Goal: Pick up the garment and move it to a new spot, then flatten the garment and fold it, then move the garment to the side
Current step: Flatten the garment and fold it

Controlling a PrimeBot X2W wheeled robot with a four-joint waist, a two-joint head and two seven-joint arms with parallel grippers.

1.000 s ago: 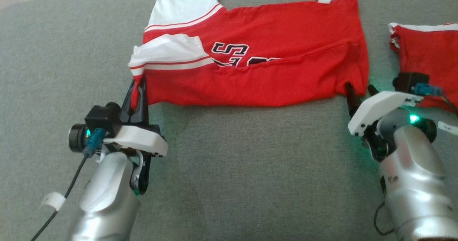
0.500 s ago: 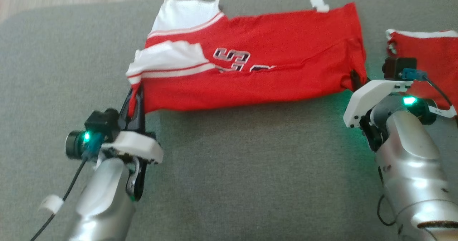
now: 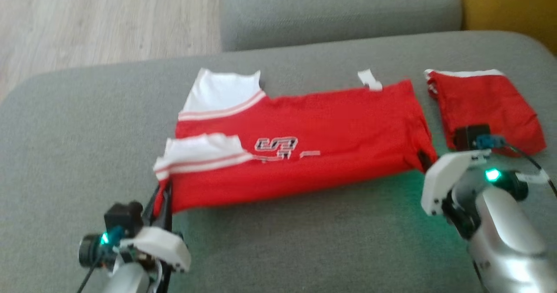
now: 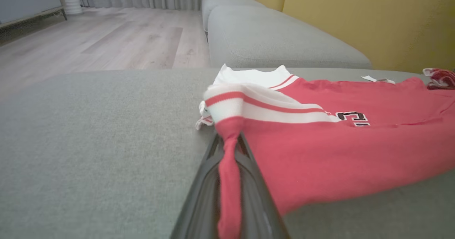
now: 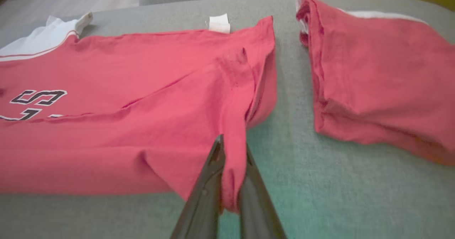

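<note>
Grey couch seat (image 3: 278, 240), wood floor (image 3: 87, 18) behind it, yellow backrest (image 3: 509, 1) far right, folded red cloth (image 3: 487, 106) on the seat's right side.

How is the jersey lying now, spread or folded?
Folded lengthwise: the jersey has a near layer covering half its lettering.

The red jersey (image 3: 330, 123) with white striped sleeves and dark lettering lies folded lengthwise, stretched sideways across the grey sofa cushion (image 3: 278, 240).
</note>
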